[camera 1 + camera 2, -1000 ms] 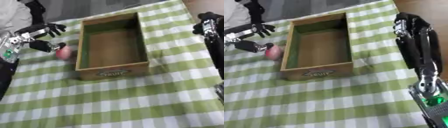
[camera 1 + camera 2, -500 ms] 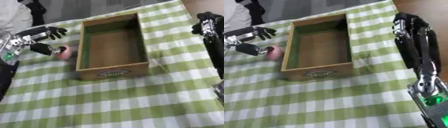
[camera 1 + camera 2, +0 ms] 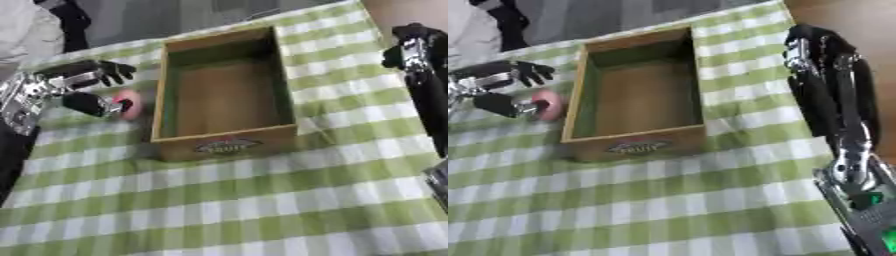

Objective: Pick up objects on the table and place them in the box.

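Pink ball sits on the tablecloth just left of the box, close to its left wall, roughly halfway along it. Can't tell if ball touches the wall.

Left hand is at the ball from the left side. Thumb reaches in low and meets the ball's left face; fingers are spread apart and stand well back from the ball, w/ tips short of the box wall. So hand is still open, thumb at the ball, fingers held off it; ball is resting on the cloth as far as I can see.

Box: wooden, open top, long side running away from the robot, dark greenish inner walls, brown floor, nothing inside. Oval label on the near end wall, lettering not readable.

Right hand is up at the right edge, well apart from the box, above the cloth's right side. Fingers point away and lie close together; can't tell if they're curled or straight.

Cloth is green-and-white check, covers the table.
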Controlling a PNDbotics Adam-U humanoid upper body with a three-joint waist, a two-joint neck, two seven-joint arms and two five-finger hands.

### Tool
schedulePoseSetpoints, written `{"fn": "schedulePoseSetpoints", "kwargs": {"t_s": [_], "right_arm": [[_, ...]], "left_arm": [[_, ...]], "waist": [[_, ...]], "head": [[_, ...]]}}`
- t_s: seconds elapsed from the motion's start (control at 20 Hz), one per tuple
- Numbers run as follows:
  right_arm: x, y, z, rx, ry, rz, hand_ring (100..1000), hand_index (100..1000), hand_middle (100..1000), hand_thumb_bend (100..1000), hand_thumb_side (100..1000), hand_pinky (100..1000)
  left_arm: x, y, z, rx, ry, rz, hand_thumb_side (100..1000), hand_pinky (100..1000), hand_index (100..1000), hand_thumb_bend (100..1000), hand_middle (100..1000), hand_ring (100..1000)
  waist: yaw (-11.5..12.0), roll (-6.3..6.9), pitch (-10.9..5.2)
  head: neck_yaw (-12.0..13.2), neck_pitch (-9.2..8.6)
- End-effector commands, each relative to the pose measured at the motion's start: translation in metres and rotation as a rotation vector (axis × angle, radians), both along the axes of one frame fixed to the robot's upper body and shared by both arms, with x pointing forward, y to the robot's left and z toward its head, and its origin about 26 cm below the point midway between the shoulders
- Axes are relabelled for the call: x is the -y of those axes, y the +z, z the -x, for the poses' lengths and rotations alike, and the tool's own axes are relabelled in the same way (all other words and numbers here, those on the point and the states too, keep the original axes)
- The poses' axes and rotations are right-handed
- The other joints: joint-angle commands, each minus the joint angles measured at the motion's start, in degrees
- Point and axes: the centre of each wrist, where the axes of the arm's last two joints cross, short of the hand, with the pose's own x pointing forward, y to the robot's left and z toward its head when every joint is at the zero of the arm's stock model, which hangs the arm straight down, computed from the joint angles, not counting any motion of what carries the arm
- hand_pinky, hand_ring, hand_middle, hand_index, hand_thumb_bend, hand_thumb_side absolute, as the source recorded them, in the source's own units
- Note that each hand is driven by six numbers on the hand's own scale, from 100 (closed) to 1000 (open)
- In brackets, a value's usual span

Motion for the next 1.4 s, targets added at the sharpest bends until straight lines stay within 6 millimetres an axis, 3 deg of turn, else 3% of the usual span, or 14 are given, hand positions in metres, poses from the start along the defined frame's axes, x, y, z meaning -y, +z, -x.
{"fn": "schedulePoseSetpoints", "kwargs": {"t_s": [0.05,0.25,0.4,0.85,1.05,1.3,1.4], "right_arm": [[0.001,0.009,0.003,0.039,0.002,0.009,646,792,578,100,937,773],[0.002,0.009,0.003,0.039,0.001,0.008,646,791,578,100,937,773],[0.001,0.009,0.003,0.04,0.003,0.008,646,791,578,100,935,773],[0.001,0.009,0.003,0.042,0.006,0.009,646,791,578,100,935,774],[0.001,0.009,0.003,0.042,0.008,0.008,646,790,577,100,936,774],[0.001,0.009,0.003,0.04,0.008,0.007,647,790,578,100,938,775],[0.001,0.009,0.003,0.04,0.008,0.007,647,790,578,100,938,775]], "left_arm": [[-0.013,0.014,0.003,-0.118,-0.304,-0.373,470,776,1000,207,843,824],[-0.017,0.014,0.003,-0.123,-0.288,-0.375,385,771,1000,128,831,817],[-0.015,0.011,0.002,-0.129,-0.29,-0.374,445,768,1000,154,831,815],[-0.012,0.006,0.001,-0.138,-0.303,-0.355,444,752,945,156,815,802],[-0.011,0.004,0.0,-0.134,-0.314,-0.315,379,712,852,119,810,780],[-0.015,0.004,0.001,-0.119,-0.32,-0.251,190,677,805,100,743,738],[-0.017,0.006,0.001,-0.107,-0.319,-0.226,205,660,784,100,719,719]], "waist": [[0.09,-0.54,-1.46],[0.09,-0.5,-1.33],[0.04,-0.45,-1.21],[-0.05,-0.4,-0.95],[-0.04,-0.4,-0.92],[-0.03,-0.39,-0.95],[0.0,-0.38,-0.98]], "head": [[-0.03,-0.41],[-0.08,-0.36],[-0.1,-0.37],[-0.08,-0.66],[-0.1,-0.76],[-0.22,-0.81],[-0.25,-0.82]]}}
